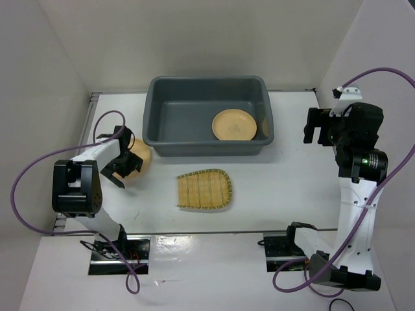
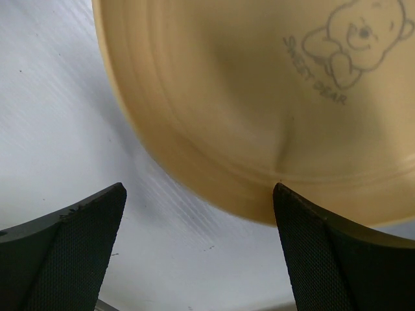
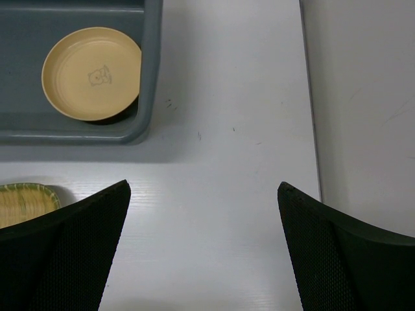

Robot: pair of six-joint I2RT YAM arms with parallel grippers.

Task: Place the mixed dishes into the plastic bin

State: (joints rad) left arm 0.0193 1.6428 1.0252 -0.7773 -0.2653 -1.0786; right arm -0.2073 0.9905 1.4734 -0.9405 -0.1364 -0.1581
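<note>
One tan plate (image 2: 246, 97) is lying just ahead of the left gripper (image 2: 200, 189), whose jaws are standing wide apart and gripping nothing (one fingertip (image 2: 288, 201) is seemingly meeting its rim). The bamboo tray (image 1: 204, 189) is lying to that gripper's right. The right gripper (image 3: 204, 186) is hanging wide open and empty, with the grey bin (image 3: 150, 65) and the other plate (image 3: 91, 72) ahead-left of it.

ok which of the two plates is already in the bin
The plate inside the grey bin, at its right end. The other plate is out on the table, by the left gripper.
</note>
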